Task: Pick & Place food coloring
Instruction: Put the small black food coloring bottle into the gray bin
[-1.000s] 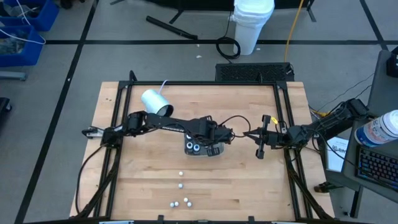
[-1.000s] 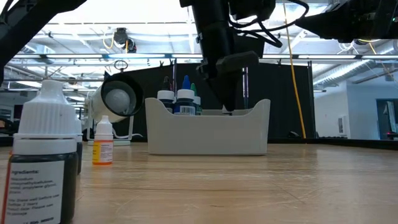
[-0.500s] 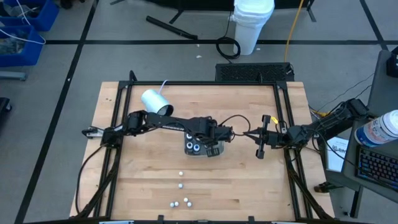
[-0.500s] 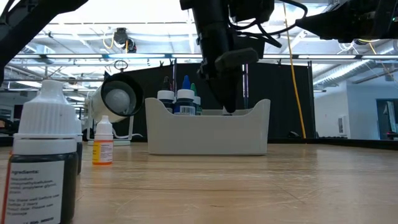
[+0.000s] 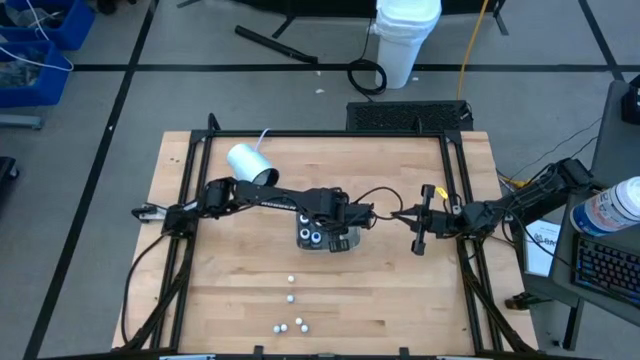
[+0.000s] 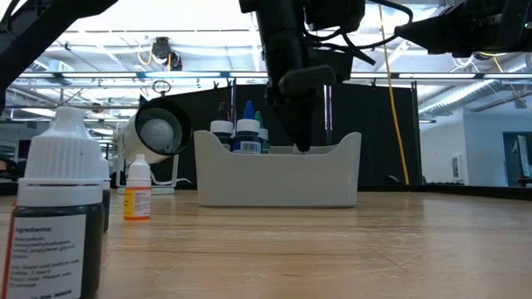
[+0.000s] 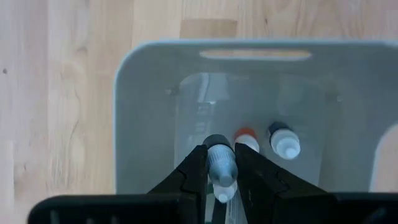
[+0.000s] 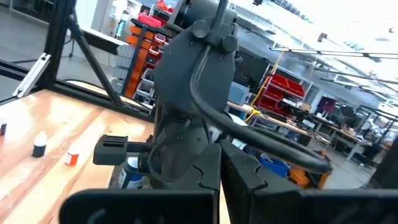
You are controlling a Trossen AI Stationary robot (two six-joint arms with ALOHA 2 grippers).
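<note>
Food coloring bottles, small with white or dark caps, are in two places. Some stand inside the shallow grey plastic tray (image 5: 327, 240) in the middle of the light wooden counter (image 5: 230, 290): three white-capped ones (image 5: 312, 237) with dark centres show from above, and a red-capped bottle (image 7: 246, 138) and a black-capped one (image 7: 284, 140) in the left wrist view. A few small whitish bottles (image 5: 291, 298) lie loose near the front edge of the counter. The left pincer (image 7: 220, 169) is lowered into the tray, its fingers narrow and closed on a small grey-capped bottle (image 7: 221, 163). The right pincer (image 5: 420, 243) waits above the right side of the counter with its fingers fully together, holding nothing. A white-and-grey cylinder (image 5: 249, 163) lies near the back left of the counter.
</note>
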